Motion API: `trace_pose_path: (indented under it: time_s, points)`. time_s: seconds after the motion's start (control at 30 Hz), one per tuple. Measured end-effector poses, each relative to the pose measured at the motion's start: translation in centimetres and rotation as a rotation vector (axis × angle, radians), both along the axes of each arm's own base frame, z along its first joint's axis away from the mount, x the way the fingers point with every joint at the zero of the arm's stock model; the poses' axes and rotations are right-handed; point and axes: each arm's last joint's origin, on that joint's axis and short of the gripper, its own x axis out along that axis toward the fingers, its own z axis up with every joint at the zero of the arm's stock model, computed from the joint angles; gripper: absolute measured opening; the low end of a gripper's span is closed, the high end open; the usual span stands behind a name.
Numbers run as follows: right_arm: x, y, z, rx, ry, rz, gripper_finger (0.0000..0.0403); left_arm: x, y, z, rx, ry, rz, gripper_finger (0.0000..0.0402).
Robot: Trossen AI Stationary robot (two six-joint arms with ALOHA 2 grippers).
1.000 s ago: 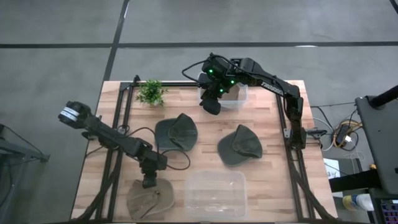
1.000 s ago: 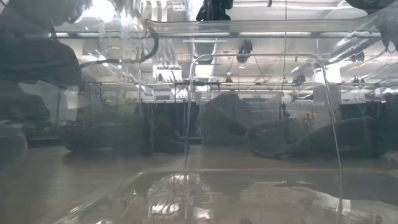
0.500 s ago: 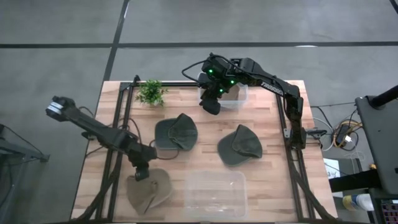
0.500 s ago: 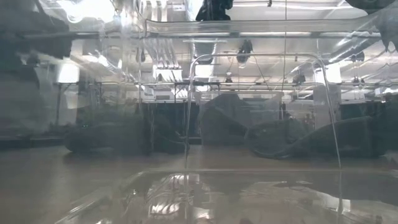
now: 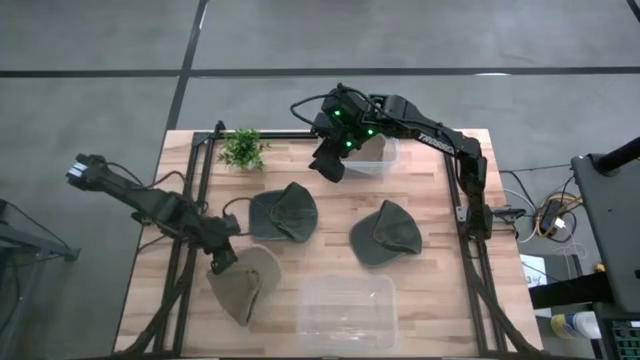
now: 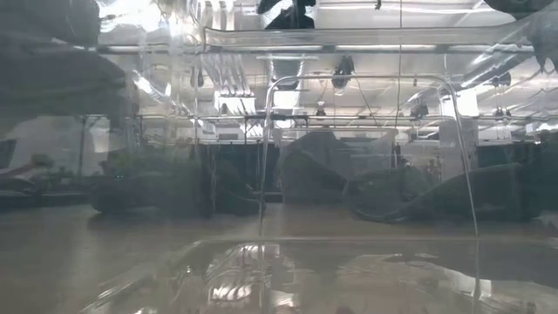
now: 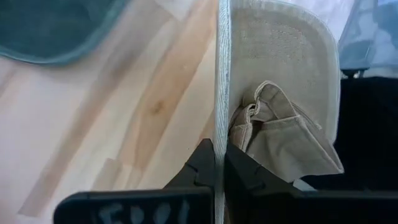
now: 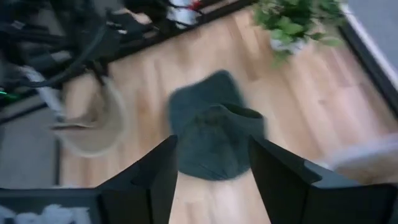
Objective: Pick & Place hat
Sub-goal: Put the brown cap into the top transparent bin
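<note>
My left gripper [image 5: 222, 255] is shut on a tan hat [image 5: 245, 287] at the table's near left; in the left wrist view it [image 7: 222, 169] clamps the hat [image 7: 280, 112]. My right gripper [image 5: 330, 165] hovers open over the far middle of the table, touching nothing. Its wrist view [image 8: 214, 180] looks down on a dark green hat [image 8: 214, 140] lying crown-up on the wood [image 5: 283, 213]. A second dark green hat [image 5: 385, 235] lies to its right. Another tan hat [image 5: 378, 148] sits in a clear bin at the far edge. My left gripper pinches the tan hat's brim edge [image 7: 222, 124] between its two fingers [image 7: 204, 163], coming from the table's left and slanting down. The brim stands edge-on in the hold and the crumpled crown [image 7: 280, 134] hangs to one side. The hat is tilted; whether its low end touches the table I cannot tell.
An empty clear container [image 5: 345, 310] stands at the near edge right of the held hat and fills the low view [image 6: 366, 174]. A small potted plant [image 5: 242, 148] stands at the far left. Black frame rails [image 5: 190, 200] run along both table sides.
My left gripper has moved from the near edge toward the far edge and up, keeping its hold. The tan hat, flat on the table before, has been drawn along and tipped up on edge. My right gripper has shifted slightly toward the table's left.
</note>
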Motion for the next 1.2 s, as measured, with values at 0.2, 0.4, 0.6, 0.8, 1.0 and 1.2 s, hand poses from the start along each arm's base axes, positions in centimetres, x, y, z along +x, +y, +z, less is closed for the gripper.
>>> trace_pose_path:
  time_s: [0.2, 0.4, 0.6, 0.8, 1.0, 1.2]
  points:
    - [1.4, 0.5, -0.8, 0.094, -0.037, 0.05, 0.0231, -0.9, 0.8, 1.7, 0.068, -0.029, 0.057, 0.0007]
    - [3.7, 1.3, -2.9, 0.124, -0.015, 0.056, 0.0247, -1.2, 1.5, 3.5, 0.145, -0.079, 0.102, 0.0007]
    - [5.7, 2.9, -4.6, 0.123, -0.027, 0.103, 0.0236, -1.0, 2.2, 5.3, 0.223, -0.158, 0.151, 0.0007]
    - [6.8, 4.2, -5.4, 0.165, -0.042, 0.154, 0.0229, -0.9, 2.7, 6.8, 0.287, -0.213, 0.178, 0.0007]
    - [7.4, 5.5, -5.3, 0.165, -0.079, 0.186, 0.0228, -1.0, 3.0, 8.1, 0.349, -0.261, 0.214, 0.0007]
    - [7.5, 5.8, -5.2, 0.182, -0.081, 0.178, 0.0228, -0.8, 3.1, 9.2, 0.388, -0.296, 0.216, 0.0007]
